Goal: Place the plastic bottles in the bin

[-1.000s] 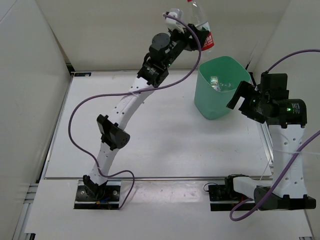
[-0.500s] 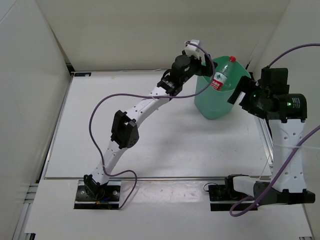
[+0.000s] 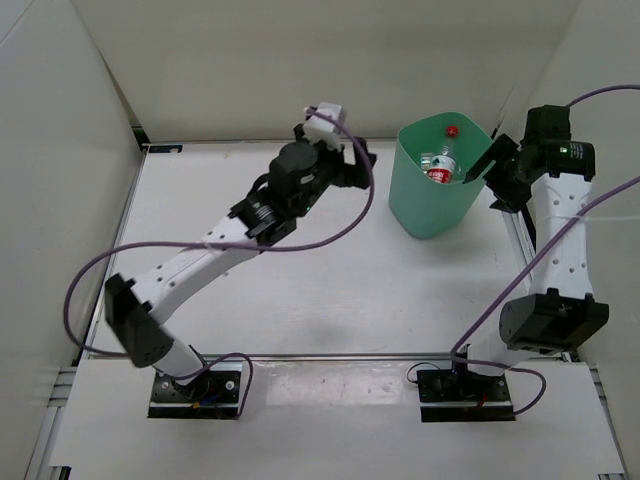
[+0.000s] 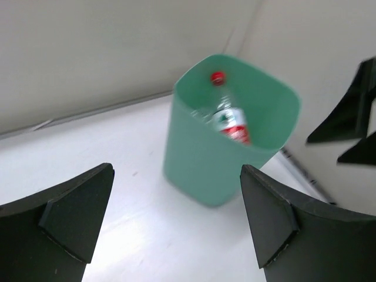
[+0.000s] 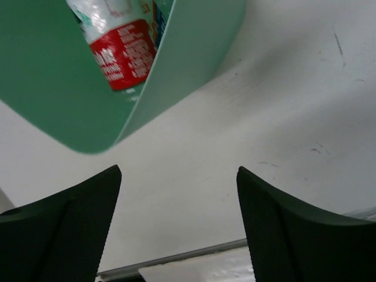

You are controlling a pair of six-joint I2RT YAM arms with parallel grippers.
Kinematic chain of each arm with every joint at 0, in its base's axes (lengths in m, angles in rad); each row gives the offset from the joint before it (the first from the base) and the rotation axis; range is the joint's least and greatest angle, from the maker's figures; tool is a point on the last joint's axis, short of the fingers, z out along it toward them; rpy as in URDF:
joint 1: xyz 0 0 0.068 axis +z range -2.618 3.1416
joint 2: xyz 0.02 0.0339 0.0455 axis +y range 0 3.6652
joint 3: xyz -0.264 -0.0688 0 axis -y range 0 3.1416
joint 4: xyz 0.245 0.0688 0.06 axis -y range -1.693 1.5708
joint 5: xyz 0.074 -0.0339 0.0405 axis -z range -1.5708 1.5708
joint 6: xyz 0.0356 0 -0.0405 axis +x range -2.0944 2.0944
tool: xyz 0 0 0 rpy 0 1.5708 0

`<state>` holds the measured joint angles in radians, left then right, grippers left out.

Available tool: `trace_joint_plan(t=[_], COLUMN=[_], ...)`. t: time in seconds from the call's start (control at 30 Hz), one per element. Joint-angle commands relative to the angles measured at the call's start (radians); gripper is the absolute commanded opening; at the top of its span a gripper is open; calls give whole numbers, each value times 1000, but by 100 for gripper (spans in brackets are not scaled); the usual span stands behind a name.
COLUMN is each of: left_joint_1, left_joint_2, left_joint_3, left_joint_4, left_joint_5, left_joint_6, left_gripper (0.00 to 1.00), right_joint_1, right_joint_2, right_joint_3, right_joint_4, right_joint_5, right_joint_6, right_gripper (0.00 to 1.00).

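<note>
The red-capped bottle (image 3: 441, 168) lies in the green bin (image 3: 425, 215) at the desk's far right; the left gripper (image 4: 176, 223) and the right gripper (image 5: 179, 217) are both wide open and empty.

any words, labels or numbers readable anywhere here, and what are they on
red label on the red-capped bottle lying in the bin: it has white print, but this is too blurred and small to read in any view.
Nothing else in these views carries writing that can be read, so no text can be quoted.
</note>
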<state>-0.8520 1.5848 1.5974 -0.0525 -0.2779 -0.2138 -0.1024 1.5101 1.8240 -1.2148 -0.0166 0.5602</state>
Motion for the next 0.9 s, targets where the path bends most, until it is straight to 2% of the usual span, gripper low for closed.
trace_joint_plan(t=[0.0,0.03,0.13,0.33,0.37,0.47,0.53,0.6,0.7,0.87], left_joint_1=[8,8,8,8,8,17,18,27,27,27], left_joint_2=[-171,-201,-297,-394,-407,-417,-427,-436,-445,-476], left_joint_3=[-160,-225,-325,-416,-416,-416,-407,-407,-407,-425], left_joint_4=[-90,-101,-160,-250,-259,-285,-294,-303,-322,-331], left_joint_5=[-130,-144,-193,-236,-251,-279,-291,-300,-310,-310], left_joint_6=[27,27,27,7,7,7,16,16,16,-7], left_gripper=[100,100,100,100,100,100,100,100,100,100], right_joint_1=[-72,-83,-94,-94,-94,-103,-103,-103,-103,-103], right_joint_2=[42,58,142,277,291,309,299,289,248,128], right_joint_3=[46,46,55,153,165,166,137,103,57,-15], right_joint_4=[115,132,194,213,213,213,213,213,213,195], right_joint_5=[-153,-222,-296,-318,-318,-318,-309,-309,-330,-339], right_joint_6=[81,93,119,147,147,168,178,178,201,236], right_gripper=[79,74,67,59,51,39,33,22,13,8])
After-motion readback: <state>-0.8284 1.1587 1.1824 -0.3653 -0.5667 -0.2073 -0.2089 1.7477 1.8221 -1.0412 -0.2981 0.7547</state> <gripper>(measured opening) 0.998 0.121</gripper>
